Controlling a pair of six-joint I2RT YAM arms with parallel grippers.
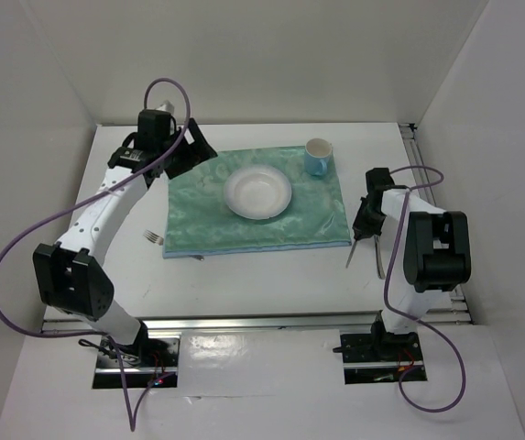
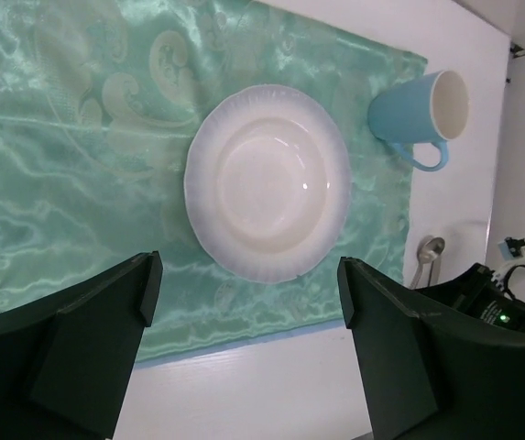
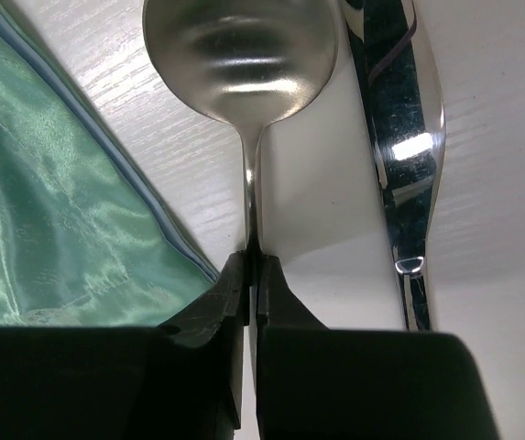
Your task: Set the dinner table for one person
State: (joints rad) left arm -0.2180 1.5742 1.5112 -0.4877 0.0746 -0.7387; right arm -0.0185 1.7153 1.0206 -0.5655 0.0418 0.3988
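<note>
— Top external shows the white tabletop (image 1: 244, 284) filling the scene. The green mat (image 1: 317, 220) is in the middle, with the plate (image 1: 257, 192) on it and the mug (image 1: 318, 156) at its far right corner. Where's the cutlery?

— Just off the mat's right edge. The right hand (image 3: 251, 266) pinches the spoon (image 3: 239, 55) by its handle, bowl pointing straight ahead. The knife (image 3: 395, 110) lies just beside it, parallel.

— And the left hand (image 2: 248, 293)?

— Spread wide above the mat's left side, holding nothing. The right arm is nearer, so I'd guess the spoon goes lengthways along that edge.

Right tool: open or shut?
Shut: the right tool pinches the spoon by its handle just below the bowl, closed tight on it.
</note>
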